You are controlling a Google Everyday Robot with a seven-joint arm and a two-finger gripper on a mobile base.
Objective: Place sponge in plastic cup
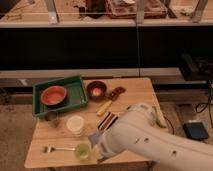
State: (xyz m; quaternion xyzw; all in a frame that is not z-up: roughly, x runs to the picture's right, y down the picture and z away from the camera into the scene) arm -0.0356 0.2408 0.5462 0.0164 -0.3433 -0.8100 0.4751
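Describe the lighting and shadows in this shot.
Camera view: warm, dim light on the table; black shadow under the shelf behind; the pale arm is brightest, its gripper, holding the sponge, well above the table near the plastic cup.

The table (137, 89) is pale matt wood and the tray (76, 83) is glossy green plastic. The arm (150, 142) has a smooth white shell. Its gripper (96, 146), just right of the translucent plastic cup (82, 152), pinches the soft matt sponge (93, 139).

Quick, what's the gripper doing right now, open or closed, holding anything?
Gripper: closed on the sponge, just right of the plastic cup.
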